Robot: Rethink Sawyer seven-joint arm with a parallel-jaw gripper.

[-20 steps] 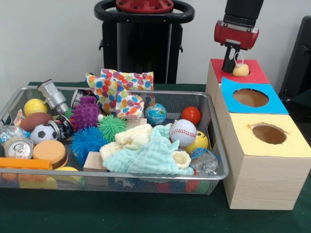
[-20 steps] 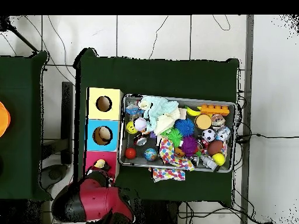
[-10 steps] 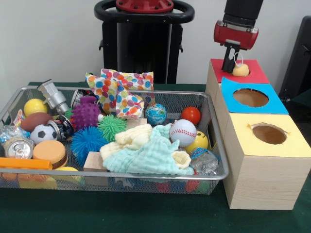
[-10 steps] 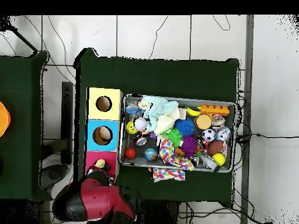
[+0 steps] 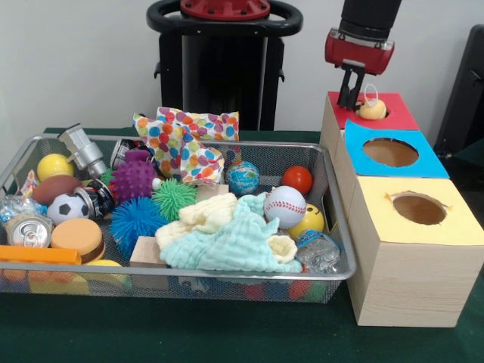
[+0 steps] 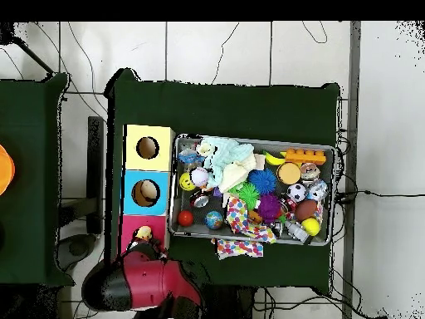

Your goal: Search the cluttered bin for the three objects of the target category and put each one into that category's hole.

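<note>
The wire-mesh bin [image 5: 227, 274] fills the table's left and middle, full of balls, cloths and toys; it also shows in the overhead view [image 6: 172, 191]. No plush animal shows in the bin. A small pale yellow-orange soft toy [image 5: 372, 110] with a white loop sits in the red-surround hole [image 5: 399, 115] on the farthest wood-grain box; the toy also shows in the overhead view [image 6: 143, 233]. My gripper [image 5: 349, 97] hangs just above the red card, close to the toy's left side. I cannot tell if it touches the toy.
The blue-surround hole [image 5: 390, 152] and the yellow-surround hole [image 5: 418, 208] lie nearer the camera on the same row of boxes. In the bin lie pale cloths [image 5: 227, 234], a baseball [image 5: 285, 206], spiky balls [image 5: 136, 218], a polka-dot bag [image 5: 185, 140] and a can [image 5: 29, 231].
My gripper has barely moved in the front view, still close to the toy. The toy stays at the red hole.
</note>
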